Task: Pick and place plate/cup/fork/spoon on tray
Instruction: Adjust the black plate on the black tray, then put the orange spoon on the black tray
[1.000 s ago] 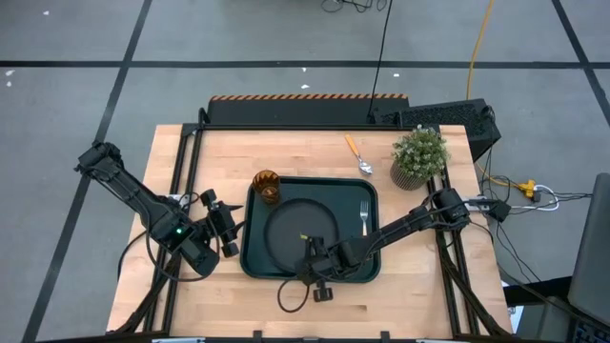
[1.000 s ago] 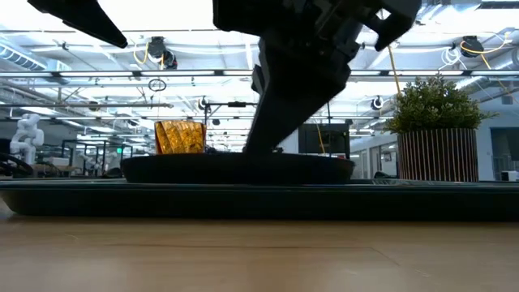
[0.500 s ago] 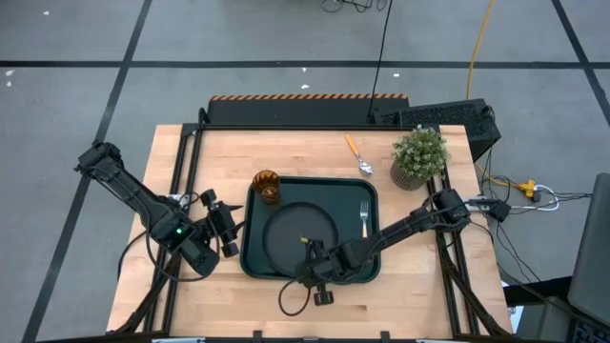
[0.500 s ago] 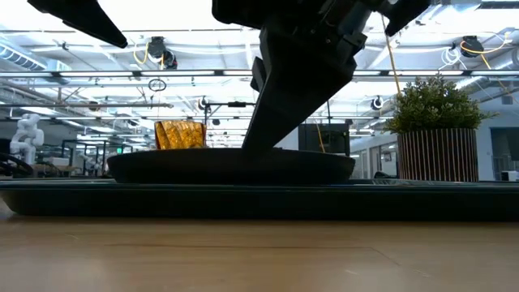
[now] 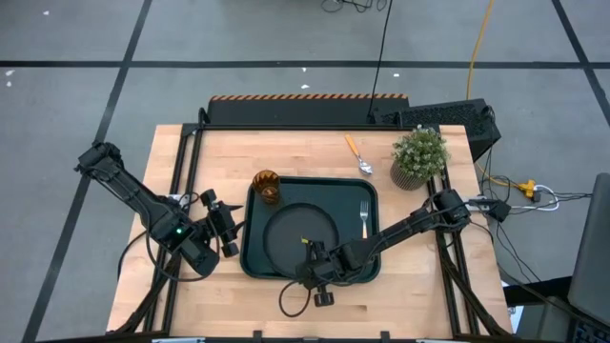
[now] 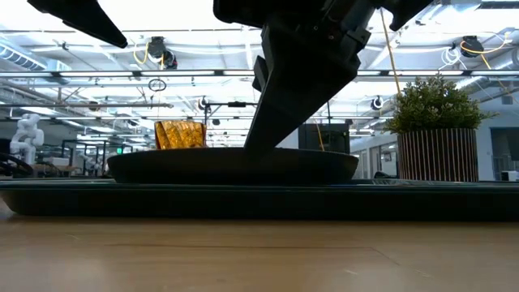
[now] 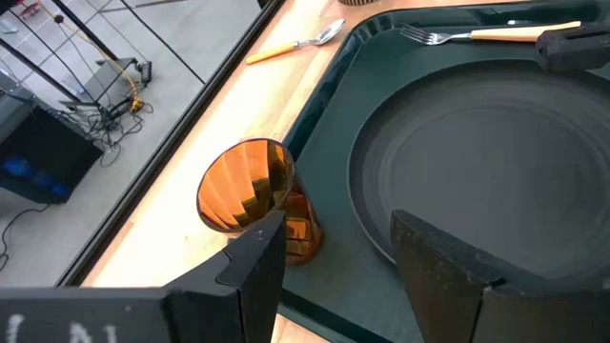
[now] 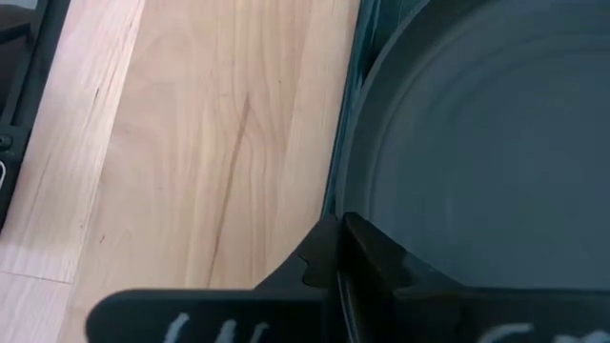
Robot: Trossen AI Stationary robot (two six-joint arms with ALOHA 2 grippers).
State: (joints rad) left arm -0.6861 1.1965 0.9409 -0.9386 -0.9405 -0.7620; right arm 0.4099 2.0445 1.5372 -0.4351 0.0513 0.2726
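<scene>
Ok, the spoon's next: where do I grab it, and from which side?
Take the spoon by its orange handle, mid-length, from straight above. It lies flat on bare table behind the tray, handle pointing away from the plant, so set the jaws across the handle.

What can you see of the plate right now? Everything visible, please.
The plate is round, flat and dark green-black with a low rim and a smooth, matte-looking face. It sits inside the tray, filling most of its middle, and nothing lies on it. The right gripper has its jaws shut on the plate's near rim. In the low view the plate looks level. The fork and cup sit apart from it.
</scene>
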